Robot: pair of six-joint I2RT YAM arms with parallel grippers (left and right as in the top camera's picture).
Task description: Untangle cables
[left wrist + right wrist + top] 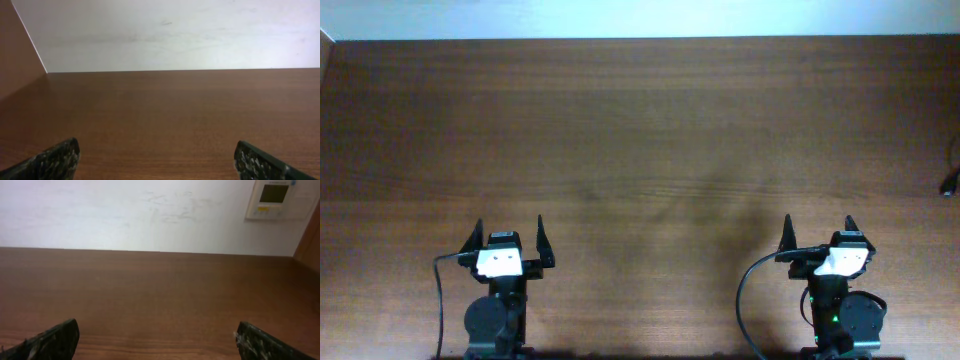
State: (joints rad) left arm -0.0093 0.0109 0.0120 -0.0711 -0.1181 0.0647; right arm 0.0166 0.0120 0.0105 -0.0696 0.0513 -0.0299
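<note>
1. Left gripper sits at the near edge of the table, left side, jaws spread wide and holding nothing
2. Left wrist view: its fingers poke in at the two bottom corners, far apart, with only bare wood between them
3. Right gripper sits at the near edge on the right side, jaws also spread wide and empty
4. Right wrist view: same picture, one dark finger in each bottom corner, well apart, bare wood between them
5. Only one cable shows: a thin black cord with a small dark plug end, at the far right edge of the table, overhead view only
6. The frame cuts most of the cable off, so can't tell if it's tangled with others or how long it is
7. Cable lies well apart from both grippers, nearer the right one, further up the table than it
8. A thick black wire curves off the left arm, and a second thick wire loops beside the right arm base
9. Table is dark brown wood with a white wall behind its far edge and a brown side panel on the left
10. Right wrist view: a white control panel with a small dark screen, mounted on the wall, upper right
</note>
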